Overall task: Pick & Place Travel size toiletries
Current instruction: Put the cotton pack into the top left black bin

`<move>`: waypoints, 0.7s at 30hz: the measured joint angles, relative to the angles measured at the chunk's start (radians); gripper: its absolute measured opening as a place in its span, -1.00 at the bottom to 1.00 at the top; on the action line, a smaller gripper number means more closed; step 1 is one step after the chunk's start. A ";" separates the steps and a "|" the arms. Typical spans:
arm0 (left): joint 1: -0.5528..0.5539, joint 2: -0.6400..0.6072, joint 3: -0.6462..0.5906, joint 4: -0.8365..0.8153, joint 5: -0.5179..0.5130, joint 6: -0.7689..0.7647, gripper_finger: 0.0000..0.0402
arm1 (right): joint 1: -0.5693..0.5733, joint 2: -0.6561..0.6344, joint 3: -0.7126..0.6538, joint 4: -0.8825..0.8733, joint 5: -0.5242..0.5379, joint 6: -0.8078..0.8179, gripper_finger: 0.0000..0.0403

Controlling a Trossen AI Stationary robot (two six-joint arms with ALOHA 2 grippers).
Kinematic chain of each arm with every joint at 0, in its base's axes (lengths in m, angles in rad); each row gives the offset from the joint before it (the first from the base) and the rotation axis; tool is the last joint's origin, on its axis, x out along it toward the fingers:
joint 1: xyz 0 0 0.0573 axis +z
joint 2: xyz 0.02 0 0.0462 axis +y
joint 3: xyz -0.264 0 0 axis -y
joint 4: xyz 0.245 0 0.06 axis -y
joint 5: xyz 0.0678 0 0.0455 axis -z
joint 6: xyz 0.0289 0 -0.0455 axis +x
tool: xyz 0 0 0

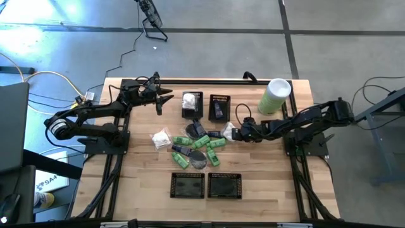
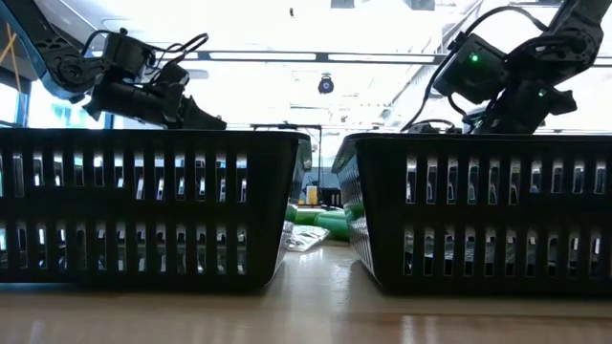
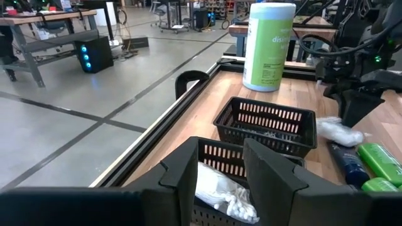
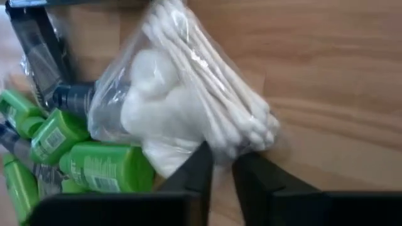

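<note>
Low over the counter (image 1: pixel 266 183), the right gripper (image 4: pixel 221 164) has its two dark fingers drawn nearly together on the edge of a clear packet of cotton swabs and cotton balls (image 4: pixel 188 107); the wrist view suggests the plastic is pinched between them, though the exact contact is hard to make out. That packet lies flat on the wood at the right edge of the pile of travel size toiletries (image 1: pixel 196 144), touching a bright green bottle (image 4: pixel 103 166) and just beside a dark blue-black tube (image 4: pixel 72 97). From above, the pile sits at the middle of the counter: green bottles and tubes clustered together, a white crinkly packet (image 1: pixel 161 139) at its left side, a grey disc (image 1: pixel 199 159) at its near edge. Behind the pile stand two black mesh baskets; the left basket (image 1: pixel 192 104) holds a white packet, the right basket (image 1: pixel 219 106) a dark item. Two more baskets (image 1: pixel 207 185) sit side by side at the front of the counter. A tall pale-green cylinder with a white lid (image 1: pixel 275 95) stands upright near the back right corner. The left gripper (image 3: pixel 217 166) is raised just to the left of the left rear basket, its fingers partly apart and holding nothing.
</note>
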 joint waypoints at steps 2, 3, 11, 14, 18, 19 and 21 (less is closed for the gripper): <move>0.000 0.000 0.000 0.000 0.000 0.000 -0.38 | 0.000 -0.005 0.000 -0.001 -0.031 -0.018 -0.94; 0.000 0.000 0.000 0.000 0.000 0.000 -0.38 | 0.000 -0.011 0.000 -0.004 -0.052 -0.026 -0.95; 0.000 0.000 0.000 0.001 0.001 -0.002 -0.38 | 0.022 -0.115 -0.003 -0.050 -0.125 -0.084 -0.98; 0.000 0.000 0.000 0.002 0.001 -0.007 -0.38 | 0.035 -0.181 -0.003 -0.070 -0.124 -0.117 -0.98; 0.000 0.000 0.000 0.002 0.001 -0.007 -0.38 | 0.047 -0.268 -0.002 -0.083 -0.113 -0.171 -0.98; 0.000 0.000 0.000 0.002 0.001 -0.007 -0.38 | 0.047 -0.287 -0.002 -0.086 -0.109 -0.183 -0.98; 0.000 0.000 0.000 0.002 0.001 -0.007 -0.38 | 0.047 -0.323 -0.002 -0.087 -0.086 -0.216 -0.98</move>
